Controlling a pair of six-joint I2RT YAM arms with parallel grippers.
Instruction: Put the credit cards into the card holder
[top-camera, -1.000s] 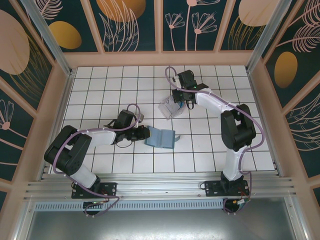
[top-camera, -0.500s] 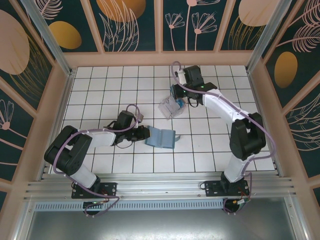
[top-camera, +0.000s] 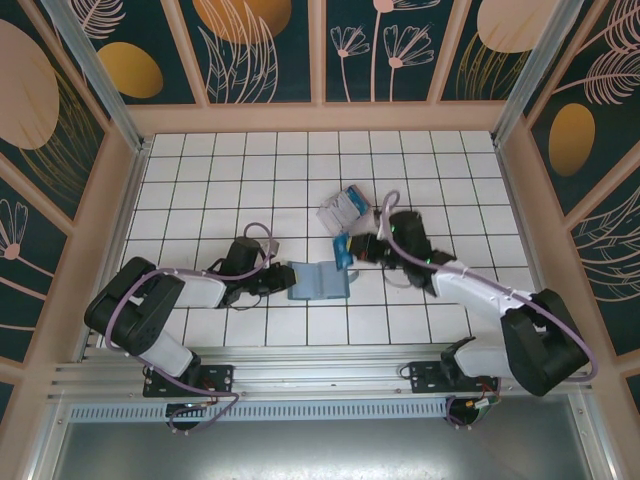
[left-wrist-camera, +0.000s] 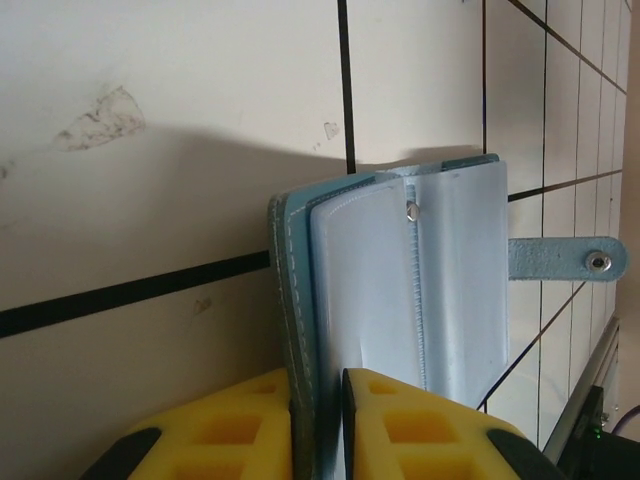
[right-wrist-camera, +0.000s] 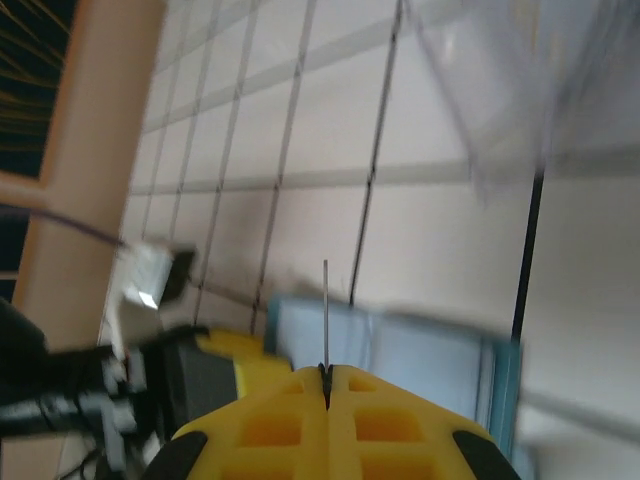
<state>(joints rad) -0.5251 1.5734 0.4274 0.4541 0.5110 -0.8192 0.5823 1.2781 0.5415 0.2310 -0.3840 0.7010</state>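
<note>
The card holder (top-camera: 322, 283) lies open on the white tiles, teal outside with pale grey-blue pockets (left-wrist-camera: 400, 280). My left gripper (top-camera: 281, 278) is shut on its left flap, yellow fingers (left-wrist-camera: 230, 430) pinching the stitched edge. My right gripper (top-camera: 357, 250) is shut on a blue credit card (top-camera: 342, 250), held on edge just above the holder's far right corner. In the right wrist view the card (right-wrist-camera: 325, 310) shows as a thin vertical line rising from the closed jaws (right-wrist-camera: 327, 372), with the holder (right-wrist-camera: 410, 350) below it.
A clear plastic box (top-camera: 342, 209) with more cards in it stands one tile beyond the holder, blurred at the upper right of the right wrist view (right-wrist-camera: 500, 90). The holder's strap with a snap (left-wrist-camera: 560, 260) sticks out to the right. Wooden walls ring the tiled floor.
My right arm has swung from the clear box toward me, carrying the blue card to just above the holder. The left gripper has kept its grip on the holder.
</note>
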